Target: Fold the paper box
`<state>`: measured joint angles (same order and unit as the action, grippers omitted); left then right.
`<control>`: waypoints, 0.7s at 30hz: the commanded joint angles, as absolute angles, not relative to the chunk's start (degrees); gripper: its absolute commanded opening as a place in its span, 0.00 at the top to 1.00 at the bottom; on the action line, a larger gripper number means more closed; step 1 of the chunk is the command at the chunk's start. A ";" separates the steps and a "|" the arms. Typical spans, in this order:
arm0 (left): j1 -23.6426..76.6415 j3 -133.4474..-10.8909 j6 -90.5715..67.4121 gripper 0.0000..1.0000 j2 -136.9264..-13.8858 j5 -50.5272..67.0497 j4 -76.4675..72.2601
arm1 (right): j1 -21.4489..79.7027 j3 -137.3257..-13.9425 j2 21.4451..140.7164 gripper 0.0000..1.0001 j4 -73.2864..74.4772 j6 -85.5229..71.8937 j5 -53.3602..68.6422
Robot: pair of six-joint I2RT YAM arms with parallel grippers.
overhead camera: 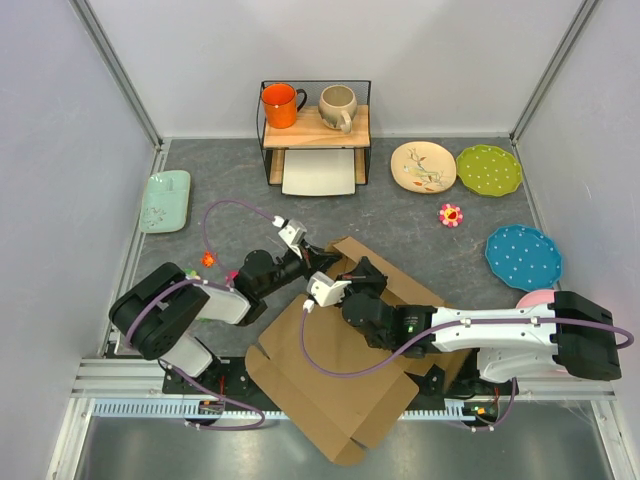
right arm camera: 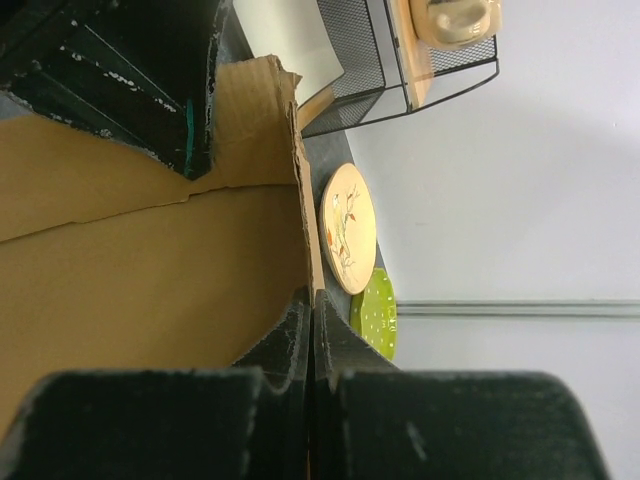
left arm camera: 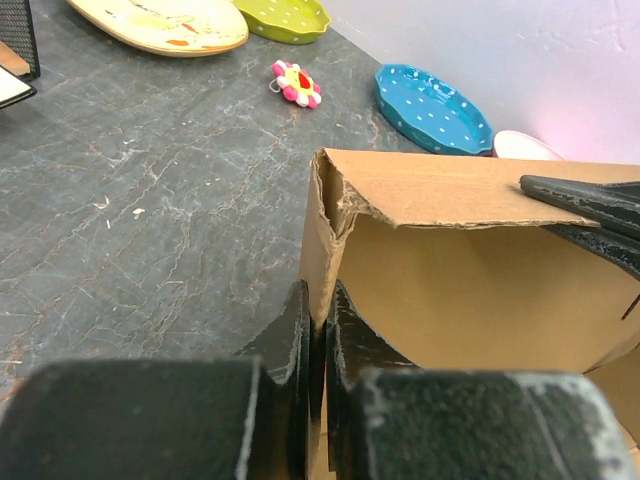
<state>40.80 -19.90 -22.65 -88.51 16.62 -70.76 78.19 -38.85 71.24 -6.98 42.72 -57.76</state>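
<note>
we see left pincer clenched on paper box corner flap | right pincer grasping the raised flap edge | box near-centre on counter

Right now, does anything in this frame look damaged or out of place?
Yes. The paper box has a torn, crumpled corner at its upright flap's top, just above where the left gripper pinches it: the edge is ragged, not cleanly cut.

Matt brown cardboard paper box; ragged edge
</note>
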 commanded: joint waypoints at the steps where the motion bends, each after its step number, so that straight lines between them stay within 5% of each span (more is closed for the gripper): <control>1: 41.92 -20.57 -19.35 0.98 -86.40 15.74 -71.20 | 78.84 -40.78 71.63 1.00 -7.65 39.73 -54.40; 5: 44.03 -19.86 -15.39 0.98 -83.06 9.52 -68.56 | 78.84 -41.40 71.54 0.97 -8.08 38.41 -54.75; 9: 46.31 -19.95 -12.31 0.98 -79.03 3.61 -64.61 | 78.93 -42.10 70.23 0.56 -9.66 36.22 -55.11; 12: 47.02 -20.04 -10.29 0.98 -77.26 0.18 -61.09 | 78.84 -43.24 67.69 0.36 -11.25 33.59 -54.67; 17: 47.11 -19.86 -9.05 0.98 -75.06 -5.18 -58.54 | 78.84 -47.27 64.60 0.18 -9.50 29.45 -54.49; 18: 47.11 -19.86 -9.05 0.98 -74.88 -6.06 -58.27 | 78.84 -47.98 63.56 0.07 -9.14 28.83 -54.41; 21: 47.20 -20.04 -8.88 0.98 -74.62 -8.96 -57.04 | 78.93 -49.83 60.57 0.03 -8.26 26.11 -53.97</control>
